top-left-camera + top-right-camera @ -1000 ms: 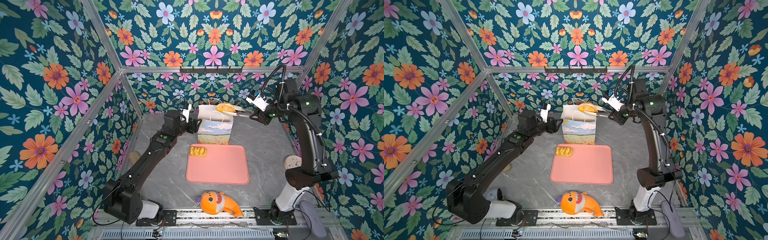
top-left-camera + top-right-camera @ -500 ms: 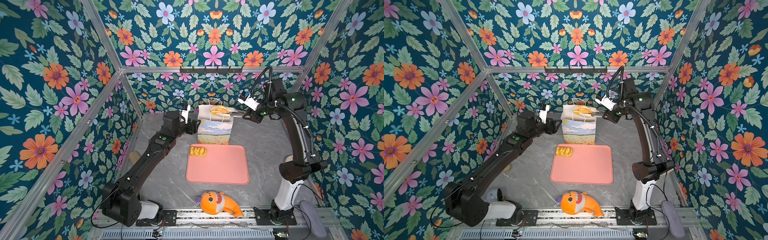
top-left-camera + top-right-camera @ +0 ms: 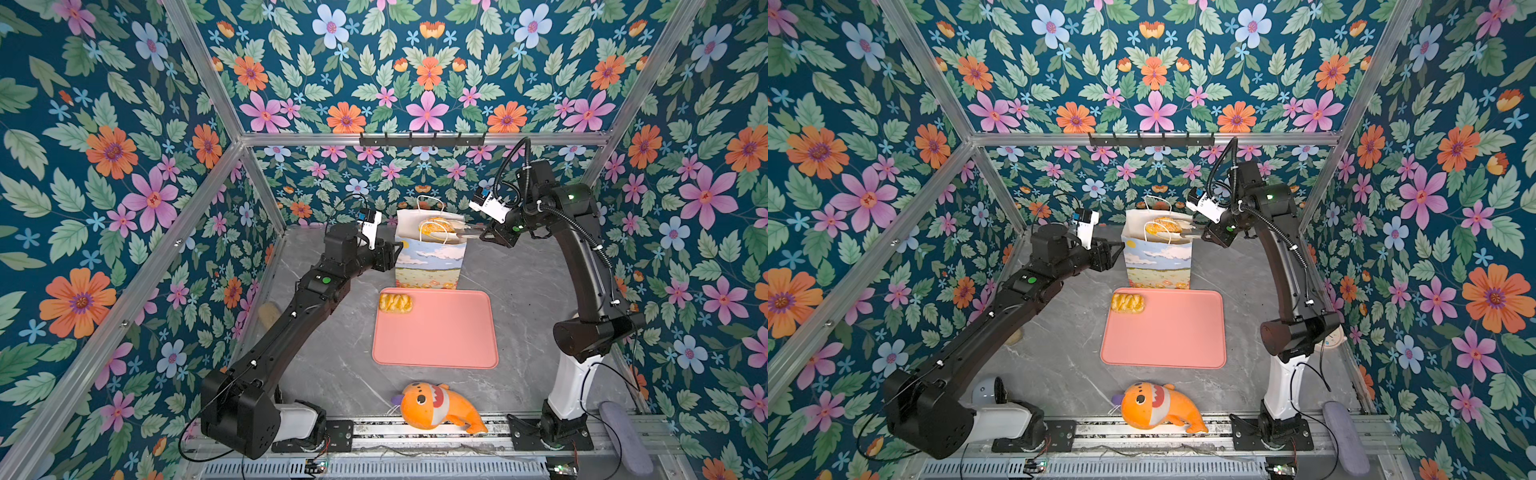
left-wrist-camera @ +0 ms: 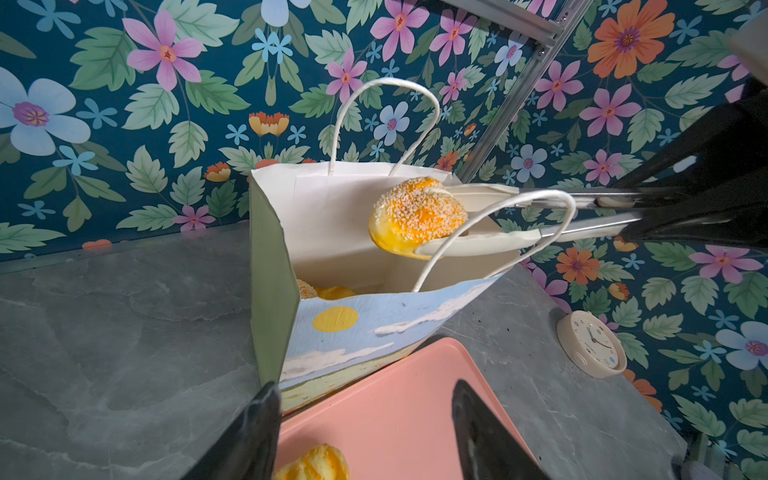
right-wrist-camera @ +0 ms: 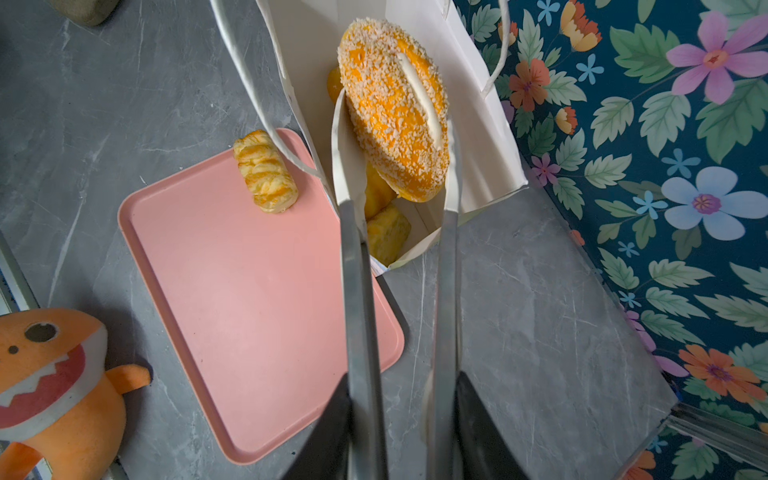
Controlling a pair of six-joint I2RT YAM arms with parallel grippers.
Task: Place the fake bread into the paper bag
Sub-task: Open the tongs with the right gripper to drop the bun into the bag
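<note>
Sesame-speckled golden oval roll (image 4: 415, 216), gritty-crusted, has moved inward and down from above the rim to the mouth of the tall white printed paper bag (image 4: 374, 328): release looks due. Right gripper (image 5: 405, 419) clamps white-tipped steel tongs (image 5: 359, 291) pinching it. The left gripper (image 4: 365, 432) has its jaws apart beside the bag. One glossy ridged pastry (image 3: 395, 302) waits on the smooth pink tray (image 3: 436, 336).

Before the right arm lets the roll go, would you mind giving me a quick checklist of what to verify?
1. The sesame roll hangs over the paper bag's mouth: ok.
2. The tongs, clamped in the right gripper, pinch the roll: ok.
3. Bag upright, mouth open: ok.
4. The front cord handle clear of the tongs: cannot tell.
5. The left gripper open and empty beside the bag: ok.
6. All bread bagged: not ok; a braided pastry lies on the pink tray.
</note>
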